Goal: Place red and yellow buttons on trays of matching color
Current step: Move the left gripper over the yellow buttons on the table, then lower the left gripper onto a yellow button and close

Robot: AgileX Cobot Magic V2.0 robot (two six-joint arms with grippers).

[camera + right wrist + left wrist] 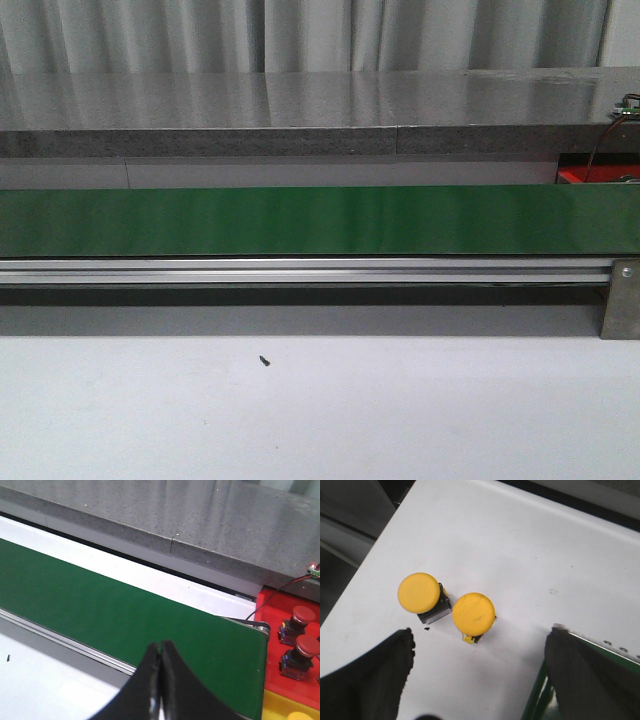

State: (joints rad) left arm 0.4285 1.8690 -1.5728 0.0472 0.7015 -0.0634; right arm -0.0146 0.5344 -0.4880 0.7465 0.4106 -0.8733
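Your red tray (272, 645) at the end of the green belt (125, 615) holds two red buttons (301, 617), side by side; a yellow tray (290, 705) lies just beside it, with one yellow cap (302, 716) barely showing. Two yellow buttons (472, 614) stand close together on the white table (520, 545). Your left gripper (480, 680) is spread wide and empty above them; your right gripper (161, 680) is closed, fingertips touching, holding nothing.
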